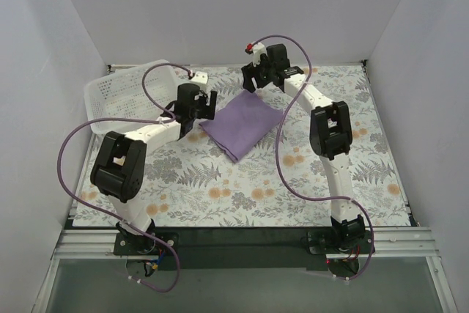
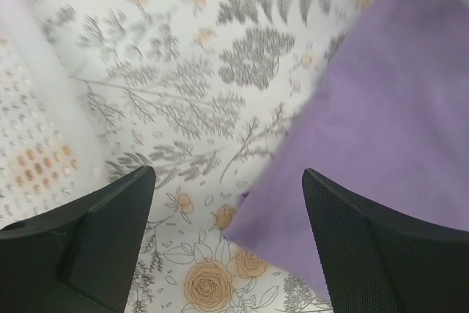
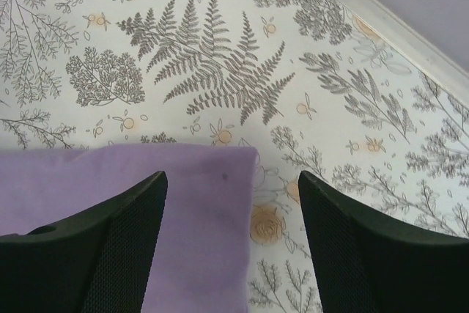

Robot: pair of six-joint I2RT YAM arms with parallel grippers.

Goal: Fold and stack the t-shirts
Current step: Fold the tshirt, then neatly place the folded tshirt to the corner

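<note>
**Folded purple t-shirt on a floral table, an open gripper at two of its corners**

Seen from above, a single lavender-purple t-shirt (image 1: 242, 126) lies folded into a flat, roughly four-sided packet. It sits at an angle near the middle of a table (image 1: 293, 181) covered in a pattern of grey ferns and orange flowers.

A white perforated plastic basket (image 1: 110, 97) stands at the far left corner of the table. Its holed floor and walls are visible. The t-shirt is outside it, on the table to its right, and the two are apart.

The left gripper (image 1: 196, 106) is between the basket and the t-shirt, just beside the packet's left corner. In the left wrist view its two black fingers are spread wide with nothing clamped between them. The purple corner lies beneath them towards the right finger, and the blurred basket wall is at the left edge.

The right gripper (image 1: 258, 78) is at the packet's far corner. Its fingers are also spread and hold nothing, and a purple corner lies below the gap between them. Whether either gripper touches the fabric cannot be told.
</note>
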